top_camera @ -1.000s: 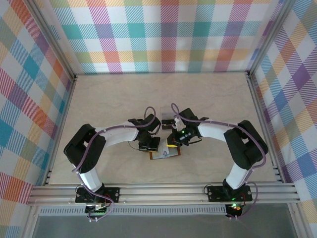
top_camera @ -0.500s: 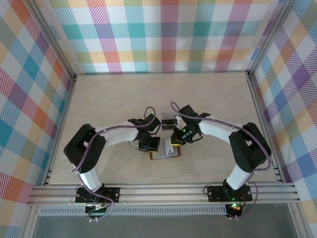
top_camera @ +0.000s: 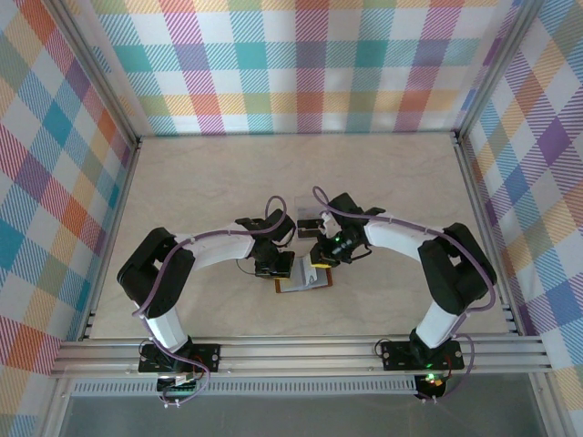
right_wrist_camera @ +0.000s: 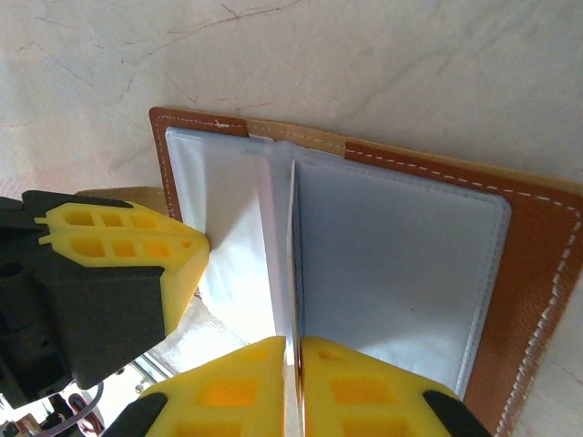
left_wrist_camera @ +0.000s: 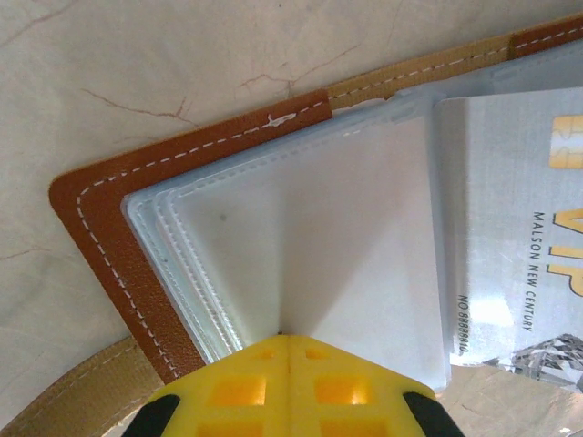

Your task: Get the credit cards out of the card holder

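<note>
Pinning the open card holder (top_camera: 302, 283) flat looks to be the left gripper's (left_wrist_camera: 288, 353) job. Its yellow fingers are clenched together with nothing between them, tips bearing down on the clear plastic pockets (left_wrist_camera: 301, 246) at the bottom centre of the left wrist view. Holder lies on the table (top_camera: 228, 182), lower middle of the top view, between the two wrists, leather side down. Its brown stitched border shows at upper left of the left wrist frame, and a tan strap (left_wrist_camera: 73, 401) trails off at lower left. Right gripper (right_wrist_camera: 293, 355), bottom centre of its own view, is pinched on a thin sheet seen edge-on, running up the middle of that frame along the fold. Judged to be the silver credit card (left_wrist_camera: 510, 200), which sits at the right of the left wrist view and appears partly drawn out, its lower end past the plastic. Grip looks narrow, on the card's end only. To do the step well: draw the card straight along the pocket's own line, no twist, so the sleeve mouth neither snags nor lifts. Left fingers should bear on the pockets until the card's far end is free. Risk: a plastic leaf caught in the pinch along with the card; cannot tell from these views whether that is so.
</note>
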You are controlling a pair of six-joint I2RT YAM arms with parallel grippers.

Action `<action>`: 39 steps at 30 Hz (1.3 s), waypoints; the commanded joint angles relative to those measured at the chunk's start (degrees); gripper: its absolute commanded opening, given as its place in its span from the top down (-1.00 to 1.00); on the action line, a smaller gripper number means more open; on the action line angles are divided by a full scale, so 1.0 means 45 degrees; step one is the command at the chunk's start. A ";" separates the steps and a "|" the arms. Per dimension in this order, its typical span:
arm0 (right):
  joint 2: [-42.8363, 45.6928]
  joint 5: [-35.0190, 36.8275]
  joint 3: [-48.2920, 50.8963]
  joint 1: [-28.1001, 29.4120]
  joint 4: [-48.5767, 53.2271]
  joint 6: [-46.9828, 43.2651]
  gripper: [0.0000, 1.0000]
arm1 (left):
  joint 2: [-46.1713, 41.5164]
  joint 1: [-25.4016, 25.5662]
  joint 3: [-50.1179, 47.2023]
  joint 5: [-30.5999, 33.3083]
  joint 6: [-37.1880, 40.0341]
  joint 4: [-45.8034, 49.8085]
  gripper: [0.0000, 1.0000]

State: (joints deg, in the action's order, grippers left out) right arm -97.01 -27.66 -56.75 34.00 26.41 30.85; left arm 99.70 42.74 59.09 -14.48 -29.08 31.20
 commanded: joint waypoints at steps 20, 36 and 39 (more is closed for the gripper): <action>0.1175 0.1855 -0.1218 0.0101 0.2341 -0.1035 0.91 | -0.0882 0.0150 -0.1266 0.1060 0.0395 0.0947 1.00; 0.1487 0.4331 -0.4117 0.0100 0.4725 -1.1118 0.94 | -0.2778 -0.0078 -0.2365 0.1401 0.0425 0.0567 0.98; 0.1148 0.4816 -0.5105 0.0101 0.5315 -1.3811 0.99 | -0.2862 -0.0106 -0.2063 0.1452 0.0517 0.0739 0.96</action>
State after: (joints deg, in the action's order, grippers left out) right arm -91.31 -9.13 -75.81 34.15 46.22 -13.50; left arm 88.53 42.61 48.90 -9.26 -27.73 32.93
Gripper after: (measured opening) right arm 0.063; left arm 0.050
